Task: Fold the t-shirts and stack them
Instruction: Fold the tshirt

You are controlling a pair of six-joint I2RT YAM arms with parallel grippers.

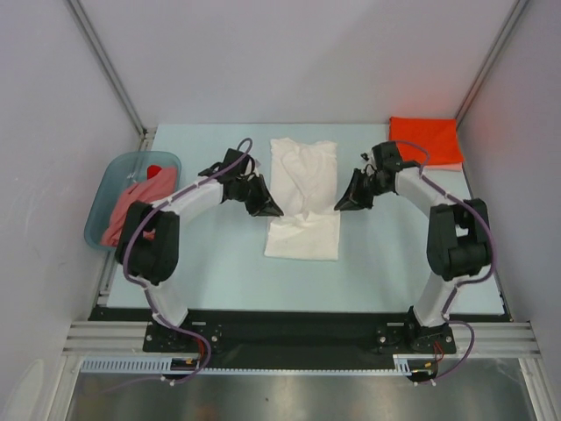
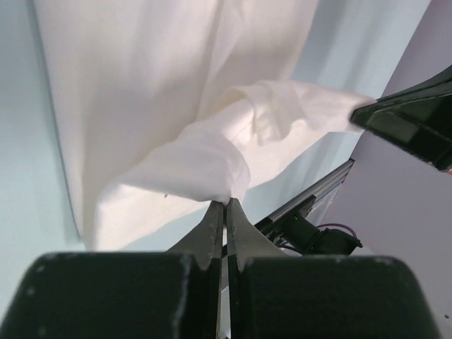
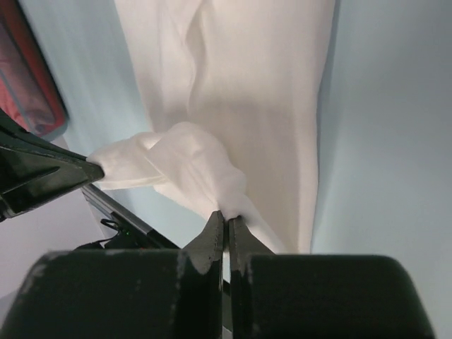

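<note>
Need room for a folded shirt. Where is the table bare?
Bare: the near strip between white t-shirt and arm bases; the far patch between it and the basin. Crowded: the middle, where left pincer and right pincer grip it.

My left arm [image 1: 188, 197] hides part of the salmon-pink cloth tee [image 1: 145, 193]; both wrist views cut off the large white cloth tee [image 2: 141, 85].
</note>
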